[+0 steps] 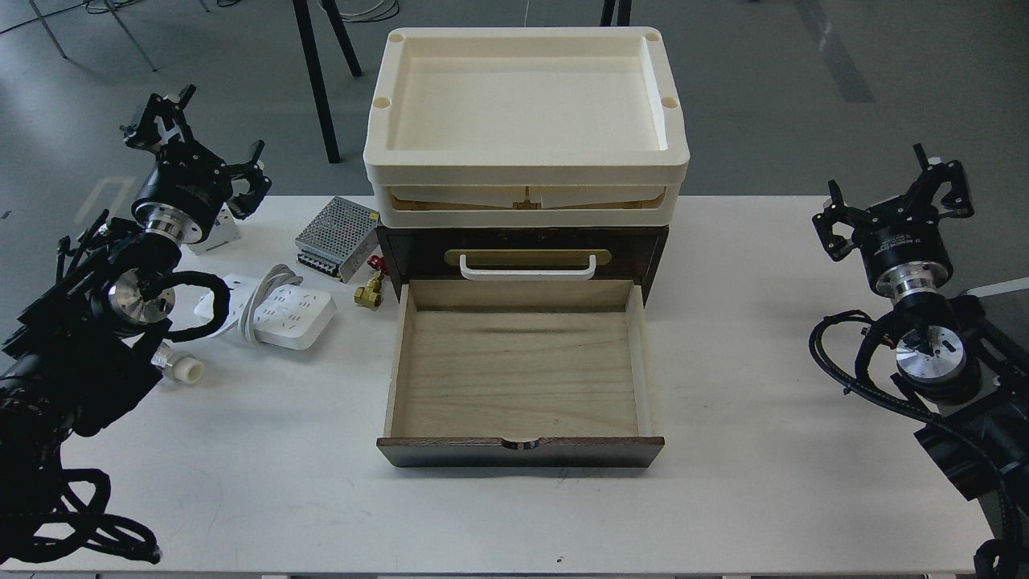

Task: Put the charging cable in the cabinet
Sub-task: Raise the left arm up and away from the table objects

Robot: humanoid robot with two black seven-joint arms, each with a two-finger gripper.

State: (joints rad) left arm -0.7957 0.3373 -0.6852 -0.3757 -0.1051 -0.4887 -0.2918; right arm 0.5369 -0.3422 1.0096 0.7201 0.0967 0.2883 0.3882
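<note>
The charging cable, a flat white power strip with a thick white cord looped over it, lies on the white table [241, 458] left of the cabinet. The dark brown cabinet [522, 251] stands at the table's middle; its lower drawer [518, 370] is pulled out, and the pale wood inside is bare. The upper drawer with the white handle [527, 268] is closed. My left gripper [193, 137] hovers at the far left behind the strip, fingers spread and holding nothing. At the far right my right gripper [900, 189] is raised, open and empty.
Cream plastic trays [526, 173] are stacked on top of the cabinet. A silver perforated metal box [336, 238] lies behind the strip, a small brass fitting with a red part [371, 288] by the cabinet's left side, and a small white cylinder [186, 370] near my left arm.
</note>
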